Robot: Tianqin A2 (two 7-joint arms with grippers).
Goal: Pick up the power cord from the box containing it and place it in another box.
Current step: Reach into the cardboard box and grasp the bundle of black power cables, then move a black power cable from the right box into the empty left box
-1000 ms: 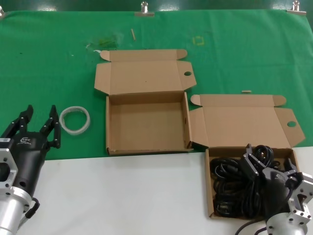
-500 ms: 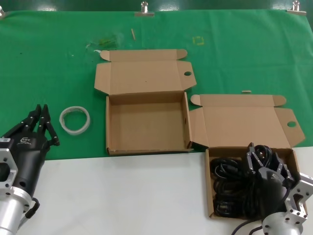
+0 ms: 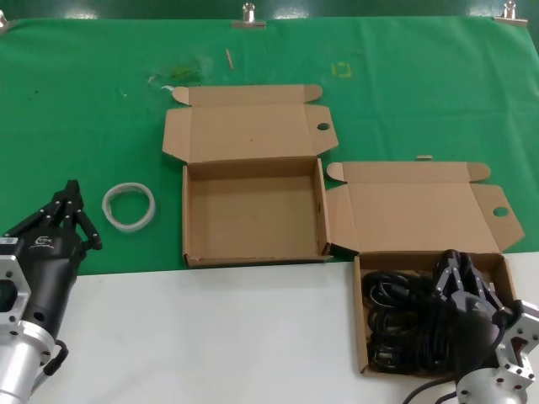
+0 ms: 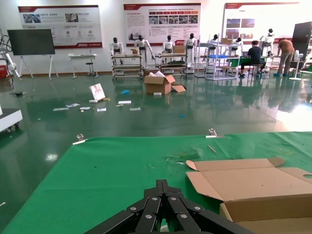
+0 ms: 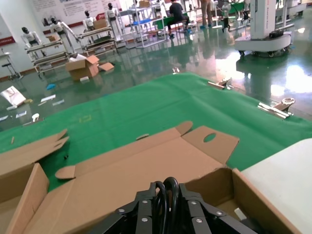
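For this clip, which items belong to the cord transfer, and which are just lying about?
Job items:
- power cord, pinched by the right end effector
- the box containing it
- another box, nothing inside

Lying about:
- white ring on the green cloth
- left end effector, shut, idle beside the ring

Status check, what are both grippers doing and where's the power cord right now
Right gripper shut on the power cord, inside the box containing it. Left gripper shut, idle over the green mat. Another box open, path clear.
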